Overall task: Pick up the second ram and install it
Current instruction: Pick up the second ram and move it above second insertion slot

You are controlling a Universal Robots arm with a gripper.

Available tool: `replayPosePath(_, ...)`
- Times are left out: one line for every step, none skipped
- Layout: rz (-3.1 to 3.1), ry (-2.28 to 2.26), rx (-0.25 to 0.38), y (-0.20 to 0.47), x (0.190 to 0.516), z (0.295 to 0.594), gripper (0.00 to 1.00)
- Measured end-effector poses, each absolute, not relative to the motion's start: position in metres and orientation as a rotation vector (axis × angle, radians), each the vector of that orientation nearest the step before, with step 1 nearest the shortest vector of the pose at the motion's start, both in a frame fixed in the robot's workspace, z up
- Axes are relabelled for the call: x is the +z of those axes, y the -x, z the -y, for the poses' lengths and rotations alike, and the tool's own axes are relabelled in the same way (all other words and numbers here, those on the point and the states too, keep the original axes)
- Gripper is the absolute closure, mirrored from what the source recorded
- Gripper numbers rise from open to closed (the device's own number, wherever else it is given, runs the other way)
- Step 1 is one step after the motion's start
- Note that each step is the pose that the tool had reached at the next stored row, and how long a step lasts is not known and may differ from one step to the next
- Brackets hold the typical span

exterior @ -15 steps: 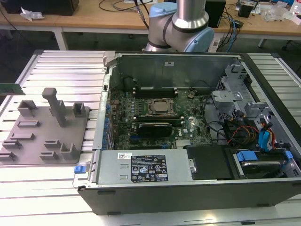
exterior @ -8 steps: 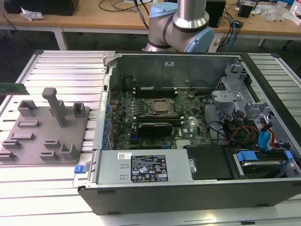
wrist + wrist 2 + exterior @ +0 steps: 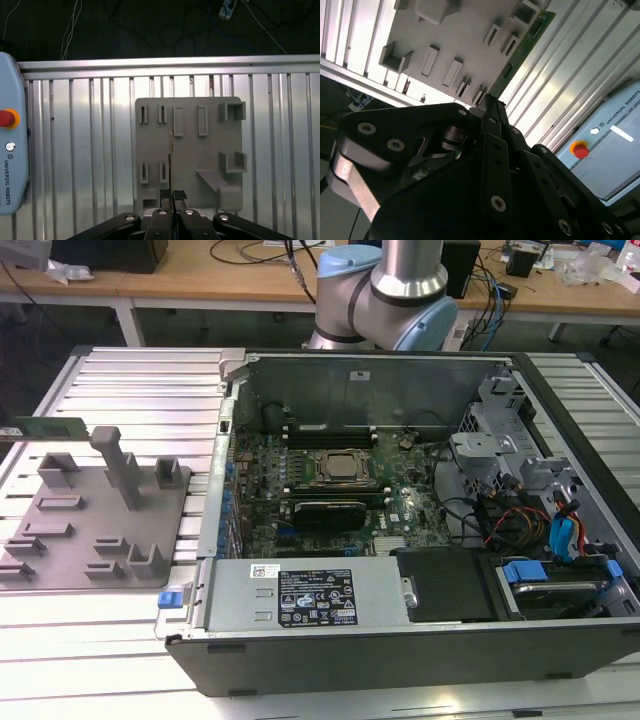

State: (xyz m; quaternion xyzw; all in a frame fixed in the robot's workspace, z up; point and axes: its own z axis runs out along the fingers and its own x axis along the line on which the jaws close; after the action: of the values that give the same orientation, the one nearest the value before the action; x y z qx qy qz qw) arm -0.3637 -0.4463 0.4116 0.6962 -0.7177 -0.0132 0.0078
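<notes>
Pincer (image 3: 173,195) fingers are pressed together near the middle of the second ram (image 3: 171,150), which is seen edge-on in the first wrist view. In the second wrist view the pincer (image 3: 489,104) pinches the second ram (image 3: 525,47), which juts out over the grey holder plate (image 3: 460,35). In the exterior view the second ram (image 3: 45,428) hangs level over the holder plate's (image 3: 70,530) far corner. It is at the exterior view's left edge, well apart from the open computer case (image 3: 350,655) on the slatted surface (image 3: 140,390).

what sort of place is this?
Probably a robotics lab or workshop: an open computer case on a slotted aluminium table, cable-strewn workbenches behind, and a teach pendant with a red stop button.
</notes>
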Motion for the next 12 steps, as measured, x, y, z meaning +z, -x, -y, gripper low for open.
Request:
replayPosePath(2.244, -2.176, -0.041, 0.362, 0.412, 0.446, 0.91)
replayPosePath(2.244, -2.176, -0.041, 0.36, 0.412, 0.446, 0.91)
replayPosePath(2.244, -2.176, -0.041, 0.355, 0.412, 0.446, 0.91)
replayPosePath(2.244, -2.176, -0.041, 0.348, 0.412, 0.446, 0.91)
replayPosePath(2.244, -2.176, -0.041, 0.338, 0.412, 0.446, 0.91)
replayPosePath(2.244, -2.176, -0.041, 0.333, 0.412, 0.446, 0.91)
replayPosePath(2.244, -2.176, -0.041, 0.326, 0.412, 0.446, 0.91)
replayPosePath(2.244, -2.176, -0.041, 0.321, 0.412, 0.446, 0.91)
replayPosePath(2.243, -2.176, -0.041, 0.318, 0.412, 0.446, 0.91)
replayPosePath(2.244, -2.176, -0.041, 0.313, 0.412, 0.446, 0.91)
replayPosePath(2.244, -2.176, -0.041, 0.306, 0.412, 0.446, 0.91)
replayPosePath(2.244, -2.176, -0.041, 0.302, 0.412, 0.446, 0.91)
